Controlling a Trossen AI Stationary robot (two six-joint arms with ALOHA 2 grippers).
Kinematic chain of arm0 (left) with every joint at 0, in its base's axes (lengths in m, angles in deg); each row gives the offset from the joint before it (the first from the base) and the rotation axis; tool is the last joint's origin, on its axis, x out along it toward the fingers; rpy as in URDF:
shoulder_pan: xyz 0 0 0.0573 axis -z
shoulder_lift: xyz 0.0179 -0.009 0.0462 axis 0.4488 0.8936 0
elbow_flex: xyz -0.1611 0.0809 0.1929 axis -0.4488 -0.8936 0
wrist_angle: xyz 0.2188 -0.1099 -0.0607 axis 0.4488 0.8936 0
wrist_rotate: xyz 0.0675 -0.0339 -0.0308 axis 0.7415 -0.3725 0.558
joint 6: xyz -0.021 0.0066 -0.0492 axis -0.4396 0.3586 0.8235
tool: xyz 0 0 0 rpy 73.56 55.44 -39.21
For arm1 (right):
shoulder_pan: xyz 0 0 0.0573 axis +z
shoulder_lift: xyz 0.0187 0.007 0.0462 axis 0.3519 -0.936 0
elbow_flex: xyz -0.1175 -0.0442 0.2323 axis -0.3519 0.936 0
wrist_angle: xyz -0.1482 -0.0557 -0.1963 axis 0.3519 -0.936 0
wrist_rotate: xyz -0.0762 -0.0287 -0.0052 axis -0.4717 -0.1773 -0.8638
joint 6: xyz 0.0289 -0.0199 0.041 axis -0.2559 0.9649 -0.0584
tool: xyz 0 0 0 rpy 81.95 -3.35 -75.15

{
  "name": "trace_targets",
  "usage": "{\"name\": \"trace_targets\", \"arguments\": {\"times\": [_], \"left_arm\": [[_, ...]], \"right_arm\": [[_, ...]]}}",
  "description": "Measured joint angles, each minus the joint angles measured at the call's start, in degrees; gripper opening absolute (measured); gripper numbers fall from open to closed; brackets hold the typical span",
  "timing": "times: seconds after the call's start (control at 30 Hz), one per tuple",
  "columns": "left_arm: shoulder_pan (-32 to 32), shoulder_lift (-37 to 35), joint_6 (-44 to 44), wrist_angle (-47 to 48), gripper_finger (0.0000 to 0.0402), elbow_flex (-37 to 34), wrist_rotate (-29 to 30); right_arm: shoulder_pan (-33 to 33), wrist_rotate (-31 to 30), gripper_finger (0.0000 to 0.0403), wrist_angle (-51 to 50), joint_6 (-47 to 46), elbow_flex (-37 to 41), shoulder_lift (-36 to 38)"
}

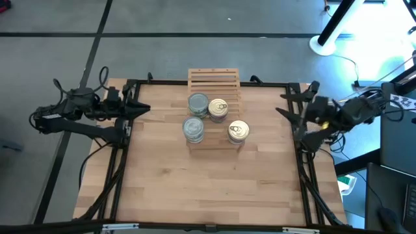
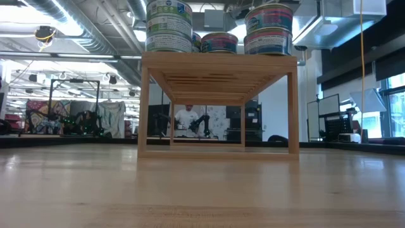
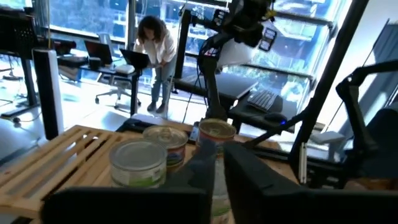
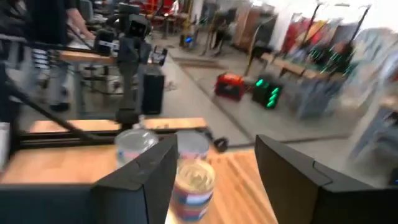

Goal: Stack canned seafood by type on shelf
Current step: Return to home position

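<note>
Seafood tins (image 1: 218, 108) sitting stacked on the slatted shelf (image 1: 213, 79), left gripper (image 1: 142, 106) hovering at the table's (image 1: 208, 185) left edge, fingers narrowly parted, empty, right gripper (image 1: 285, 105) opposite, half open, empty

Light wooden slatted shelf (image 1: 214, 77), upper centre of the high view: bare pale wood with a matt finish and smooth slats and legs.

Large wooden tabletop (image 1: 208, 182): jointed light planks, smooth, with a faint satin sheen in the low view.

Grey-blue-topped round tins (image 1: 198, 103): metal lids with a dull finish.

Golden-topped round tins (image 1: 238, 130): metal lids with ring pulls, shiny and reflective.

Printed wrap labels (image 2: 169, 25), top of the low view: slightly glossy. Whether they are paper or lacquer cannot be told.

Black frame rail (image 1: 162, 83), along the tabletop's upper edge: metal-looking, matt.

Right gripper (image 4: 214, 146): fingers (image 4: 292, 180) dark, matt and plastic-looking.
</note>
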Motion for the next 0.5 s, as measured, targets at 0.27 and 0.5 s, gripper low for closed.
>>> {"name": "trace_targets", "arguments": {"times": [0.27, 0.5], "left_arm": [[0.00, -4.62, -1.51, -3.84, 0.0011, -10.07, 0.00], [0.00, -13.96, -0.66, -9.53, 0.0004, -21.38, 0.00]], "right_arm": [[0.04, 9.45, 0.0216, -6.02, -10.82, 7.57, 7.17], [0.00, 13.72, 0.0216, 3.41, -11.58, 23.67, 18.61]]}}
